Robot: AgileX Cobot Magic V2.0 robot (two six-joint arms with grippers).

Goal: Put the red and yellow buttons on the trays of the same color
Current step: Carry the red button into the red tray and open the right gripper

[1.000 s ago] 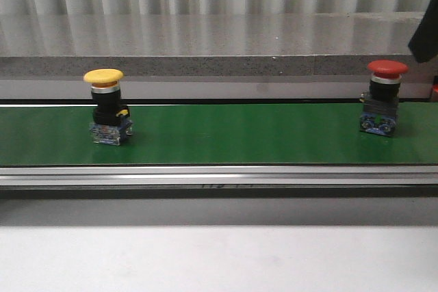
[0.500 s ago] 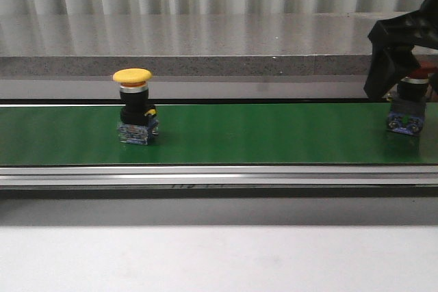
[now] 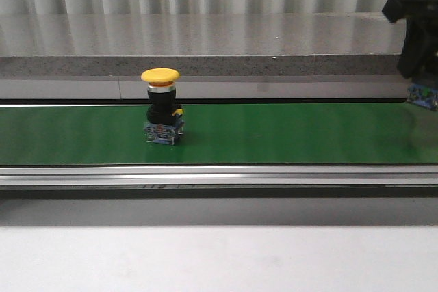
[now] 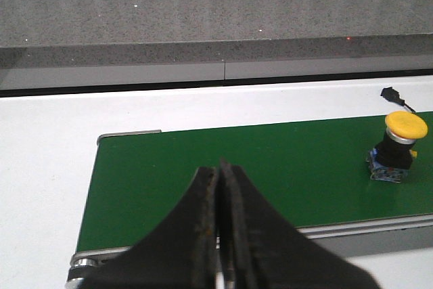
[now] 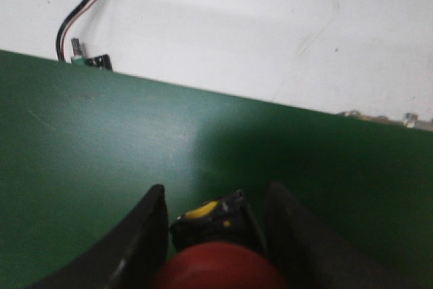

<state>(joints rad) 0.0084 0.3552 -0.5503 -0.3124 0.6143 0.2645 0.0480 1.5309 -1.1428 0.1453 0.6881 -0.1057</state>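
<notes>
The yellow button (image 3: 161,104) stands upright on the green belt (image 3: 287,135), left of centre; it also shows in the left wrist view (image 4: 404,137). My right gripper (image 3: 419,66) is at the far right edge, shut on the red button, whose blue base (image 3: 422,96) hangs just above the belt. In the right wrist view the red cap (image 5: 223,265) and black body sit between my right gripper's (image 5: 216,194) fingers. My left gripper (image 4: 220,167) is shut and empty over the belt's near left end, well apart from the yellow button. No trays are in view.
A grey stone ledge (image 3: 205,42) runs behind the belt. A metal rail (image 3: 205,177) edges the belt's front, with white table (image 3: 205,258) before it. A small wired connector (image 4: 391,93) lies on the white surface behind the belt; its cable shows in the right wrist view (image 5: 81,25).
The yellow button has travelled right along the belt. My right gripper came down over the red button, took hold of it, and raised it up and to the right.
</notes>
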